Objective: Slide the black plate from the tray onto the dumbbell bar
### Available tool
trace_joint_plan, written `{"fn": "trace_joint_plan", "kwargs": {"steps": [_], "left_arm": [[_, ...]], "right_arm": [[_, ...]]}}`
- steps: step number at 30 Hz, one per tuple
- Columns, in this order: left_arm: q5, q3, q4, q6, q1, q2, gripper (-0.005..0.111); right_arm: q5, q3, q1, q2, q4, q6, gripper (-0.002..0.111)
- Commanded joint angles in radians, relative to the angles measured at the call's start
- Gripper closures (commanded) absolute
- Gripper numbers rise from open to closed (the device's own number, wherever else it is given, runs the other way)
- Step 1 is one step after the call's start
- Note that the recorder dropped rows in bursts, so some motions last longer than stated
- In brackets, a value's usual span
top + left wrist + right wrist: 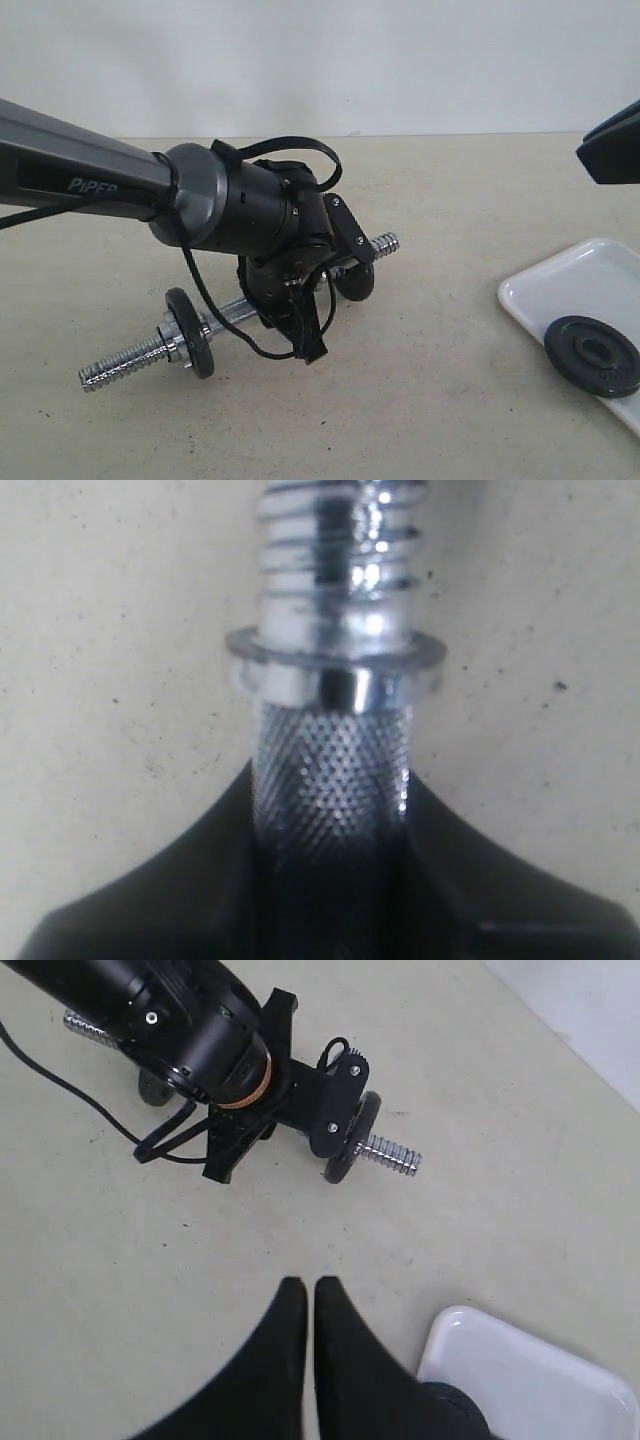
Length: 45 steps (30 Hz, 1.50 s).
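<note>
While the black plate (592, 355) lies flat in the tray (575, 275) at near right, the dumbbell bar (130, 362), carrying 2 discs, rests on the table (450, 420) to the left. The left gripper (332, 790) pinches its knurled middle; the right gripper (310, 1305), fingers pressed together, hangs beside the tray.

Knurled dumbbell bar (332, 750) gripped between black claw (332, 800) fingers (170, 900); collar (335, 665), threaded end (335, 540) beyond claw; desk (110, 630) behind.
</note>
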Motion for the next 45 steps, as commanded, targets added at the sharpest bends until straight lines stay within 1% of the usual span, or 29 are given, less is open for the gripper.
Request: {"fn": "trace_joint_plan", "kwargs": {"steps": [1,11,13,16,17,19,25,28,30,32,35,36,37,38,40,42,45], "left_arm": [[0.087,0.004,0.018,-0.014,0.0,-0.002,0.102],[0.108,0.004,0.02,-0.018,0.0,-0.002,0.101],[0.121,0.004,0.02,-0.018,0.0,-0.002,0.095],[0.136,0.004,0.02,-0.018,0.0,-0.002,0.083],[0.144,0.004,0.02,-0.018,0.0,-0.002,0.074],[0.156,0.004,0.022,-0.018,0.0,-0.002,0.069],[0.221,0.004,0.022,-0.018,0.0,-0.002,0.069],[0.225,0.004,-0.001,-0.018,0.0,-0.002,0.069],[0.193,0.013,-0.015,-0.018,0.0,-0.009,0.069],[0.112,0.057,-0.019,-0.018,0.0,-0.04,0.069],[-0.024,0.167,-0.01,-0.052,0.0,-0.112,0.069],[-0.045,0.184,0.002,-0.064,0.0,-0.124,0.069],[-0.103,0.226,0.031,-0.09,0.0,-0.153,0.069],[-0.132,0.242,0.043,-0.099,0.0,-0.162,0.069],[-0.236,0.298,0.054,-0.108,0.0,-0.19,0.069],[-0.308,0.325,0.054,-0.138,0.0,-0.191,0.069],[-0.364,0.347,0.054,-0.146,0.0,-0.191,0.069]], "right_arm": [[-0.009,-0.003,0.001,-0.005,-0.005,0.006,0.108],[0.022,-0.003,0.001,-0.005,-0.005,0.015,0.108],[0.021,-0.003,0.001,-0.005,-0.005,0.015,0.108],[0.021,-0.003,0.001,-0.005,-0.005,0.015,0.108],[0.021,-0.003,0.001,-0.005,-0.005,0.015,0.108],[0.021,-0.003,0.001,-0.005,-0.005,0.015,0.108],[0.021,-0.003,0.001,-0.005,-0.005,0.015,0.108],[0.021,-0.003,0.001,-0.005,-0.005,0.015,0.108],[0.02,-0.003,0.001,-0.005,-0.012,0.015,0.108],[0.02,-0.003,0.001,-0.005,-0.017,0.015,0.108],[0.003,-0.003,0.001,-0.005,-0.017,0.015,0.108],[0.003,-0.003,0.001,-0.005,-0.017,0.015,0.108],[0.002,-0.003,0.001,-0.005,-0.017,0.015,0.108],[0.002,-0.003,0.001,-0.005,-0.017,0.015,0.108],[0.002,-0.003,0.001,-0.005,-0.017,0.015,0.108],[0.007,-0.003,0.001,-0.005,-0.017,0.015,0.108],[0.025,-0.003,0.001,-0.005,-0.017,0.015,0.108]]}}
